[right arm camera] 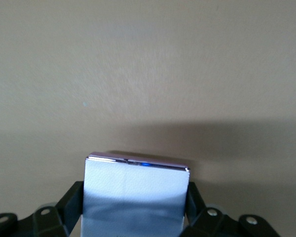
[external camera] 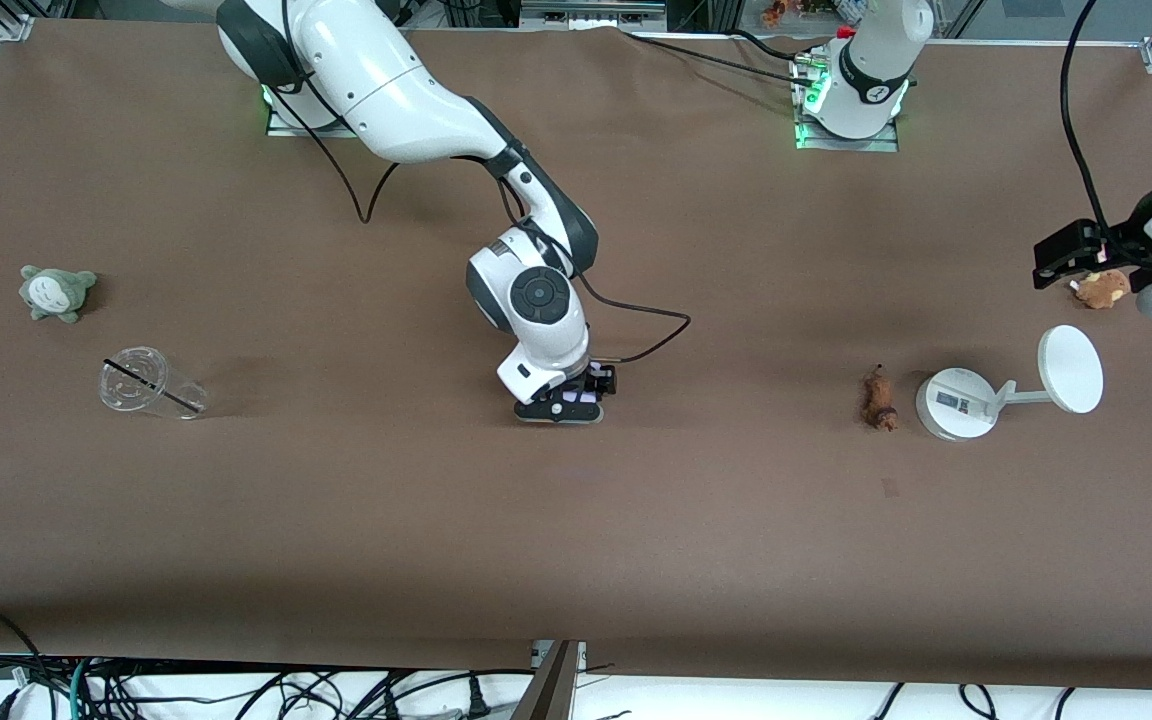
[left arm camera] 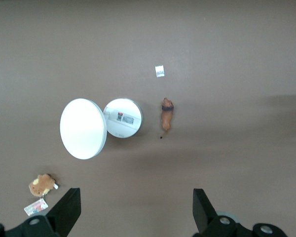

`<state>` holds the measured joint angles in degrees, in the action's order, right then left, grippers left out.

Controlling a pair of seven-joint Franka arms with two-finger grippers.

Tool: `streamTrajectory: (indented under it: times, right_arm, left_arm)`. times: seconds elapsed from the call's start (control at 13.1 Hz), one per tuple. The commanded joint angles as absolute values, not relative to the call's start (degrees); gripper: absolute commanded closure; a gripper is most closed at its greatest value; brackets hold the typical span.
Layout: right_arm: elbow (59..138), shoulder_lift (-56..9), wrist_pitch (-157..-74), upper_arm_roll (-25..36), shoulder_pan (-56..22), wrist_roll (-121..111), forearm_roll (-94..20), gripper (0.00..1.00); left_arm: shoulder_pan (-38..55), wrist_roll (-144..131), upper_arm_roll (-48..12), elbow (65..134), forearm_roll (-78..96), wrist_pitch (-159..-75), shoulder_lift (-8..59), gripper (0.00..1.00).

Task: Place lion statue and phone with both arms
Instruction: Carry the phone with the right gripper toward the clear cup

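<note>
The lion statue [external camera: 877, 397] is a tiny reddish-brown figurine lying on the brown table beside the white stand, toward the left arm's end. It also shows in the left wrist view [left arm camera: 166, 117]. My right gripper [external camera: 576, 400] is low at the middle of the table, shut on the pale lavender phone [external camera: 587, 397]. The phone fills the space between the jaws in the right wrist view [right arm camera: 135, 192]. My left gripper [external camera: 1071, 262] is open and empty, up in the air over the table's edge near the tan plush. Its fingers [left arm camera: 69, 205] stand wide apart.
A white round-based stand [external camera: 956, 403] with a disc [external camera: 1070, 368] lies beside the lion. A tan plush [external camera: 1101, 288] sits farther from the front camera than the stand. A grey-green plush [external camera: 56, 292] and a tipped clear cup [external camera: 146, 382] lie at the right arm's end.
</note>
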<state>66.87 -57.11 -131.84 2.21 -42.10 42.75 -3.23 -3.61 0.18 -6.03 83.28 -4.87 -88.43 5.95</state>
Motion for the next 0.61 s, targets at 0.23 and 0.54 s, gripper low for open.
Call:
streamTrajectory:
  times: [0.23,0.54]
  right_arm:
    - [67.15,-43.18,-108.78,2.28,-35.35,31.43,-2.81,1.00]
    - [68.11,-33.86,-91.17,7.10,-30.06,16.12,-3.25,1.00]
  left_arm:
    - [1.66,0.26,-1.41,96.86,-2.11,-95.01,-3.52,0.00]
    - [0.79,0.17,-1.41,95.89,-1.24,-93.87,-2.12,0.00]
